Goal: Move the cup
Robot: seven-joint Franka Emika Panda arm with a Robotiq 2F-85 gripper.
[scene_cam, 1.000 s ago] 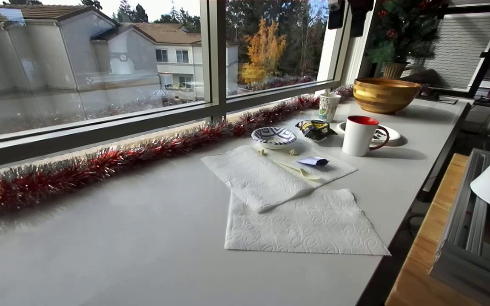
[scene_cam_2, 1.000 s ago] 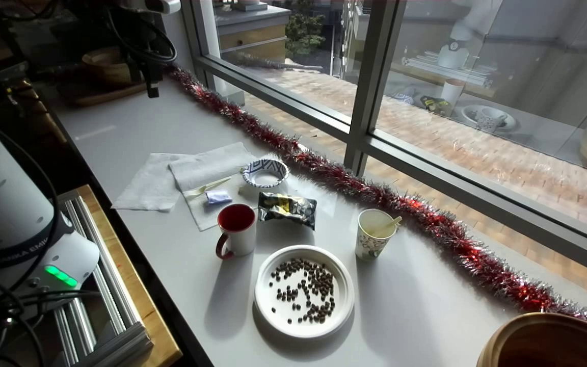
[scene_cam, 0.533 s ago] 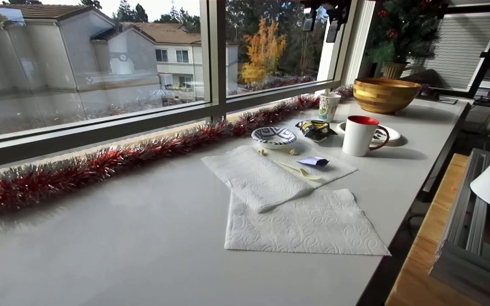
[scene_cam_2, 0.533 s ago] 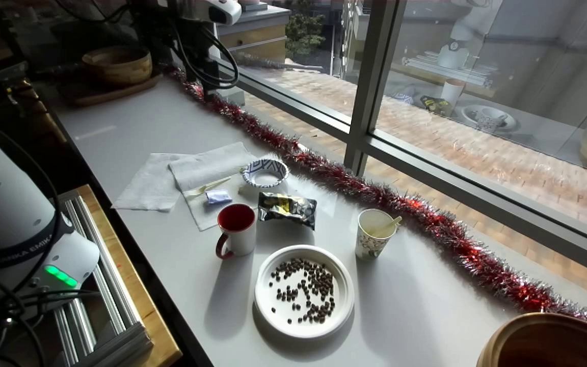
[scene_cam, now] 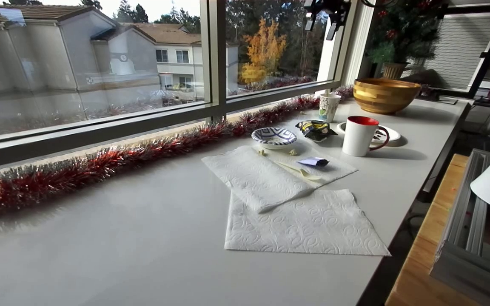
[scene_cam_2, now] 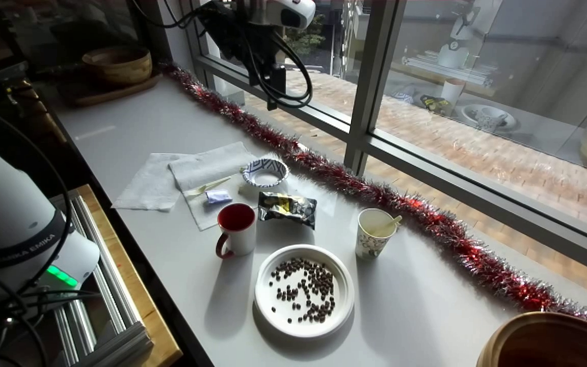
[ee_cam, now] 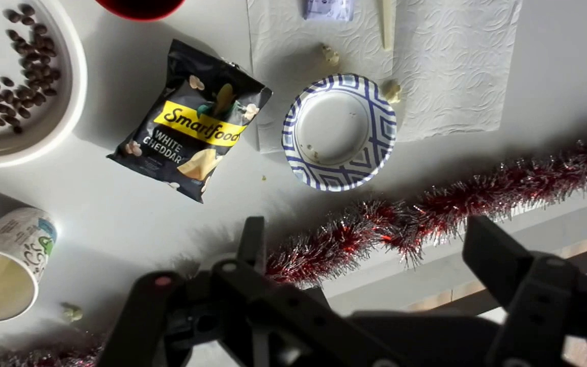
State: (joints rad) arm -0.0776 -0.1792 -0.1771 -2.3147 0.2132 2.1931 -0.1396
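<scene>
A paper cup with a leafy print (scene_cam_2: 372, 245) stands upright with a pale stick in it, also in an exterior view (scene_cam: 328, 108) and at the left edge of the wrist view (ee_cam: 23, 237). A white mug with red inside and handle (scene_cam_2: 243, 241) stands upright beside the plate, also in an exterior view (scene_cam: 354, 140); only its red rim (ee_cam: 143, 11) shows in the wrist view. My gripper (ee_cam: 365, 224) is open and empty, with its fingers wide apart. It hangs high near the window in an exterior view (scene_cam: 320, 29), away from both cups.
A plate of dark beans (scene_cam_2: 344, 311), a black snack bag (scene_cam_2: 288, 209), a patterned bowl (scene_cam_2: 282, 171) and paper towels (scene_cam: 296, 225) lie on the white table. Red tinsel (scene_cam_2: 324, 165) runs along the window. A wooden bowl (scene_cam: 385, 97) stands farther down the table.
My arm has swung across toward the window, rightward in an exterior view, and the gripper has turned. The cups and other objects have not moved.
</scene>
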